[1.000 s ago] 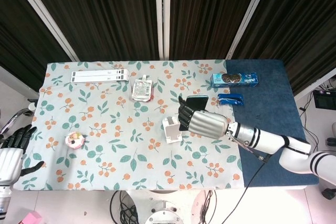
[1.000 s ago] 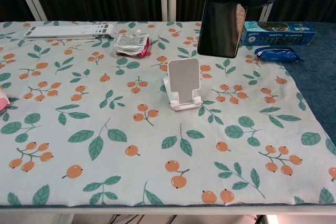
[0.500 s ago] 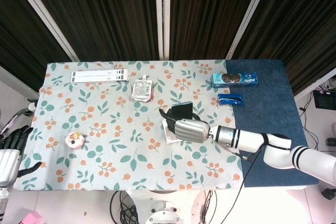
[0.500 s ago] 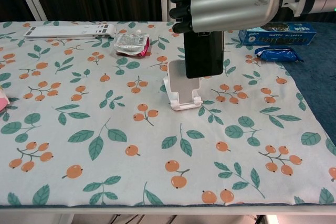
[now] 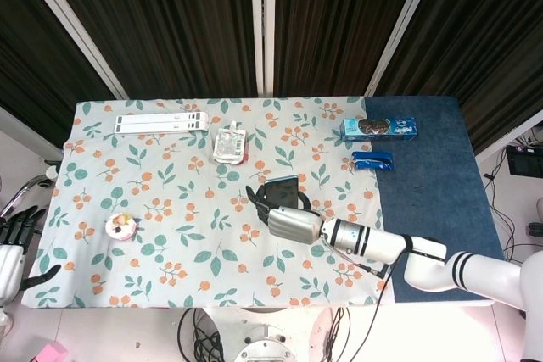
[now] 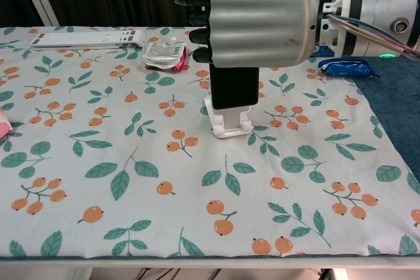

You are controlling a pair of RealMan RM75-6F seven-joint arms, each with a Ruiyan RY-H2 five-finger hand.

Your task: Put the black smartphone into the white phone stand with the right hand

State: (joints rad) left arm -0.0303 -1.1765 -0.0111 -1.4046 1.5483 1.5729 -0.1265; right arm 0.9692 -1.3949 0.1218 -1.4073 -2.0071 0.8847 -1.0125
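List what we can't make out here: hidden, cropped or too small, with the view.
- black smartphone: upper part behind the right hand in chest view; head view shows only its upper part.
- white phone stand: backrest covered by the phone in chest view; hidden under the hand in head view. Whether the phone sits in the cradle: not yet.
- left hand: cropped by the left edge in head view, absent from chest view.
- blue box: print too small.

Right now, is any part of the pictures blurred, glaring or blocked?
Chest view: the right hand fills the top, near and slightly soft, hiding most of the black smartphone. Head view: even light, sharp, no glare, dark curtains behind.
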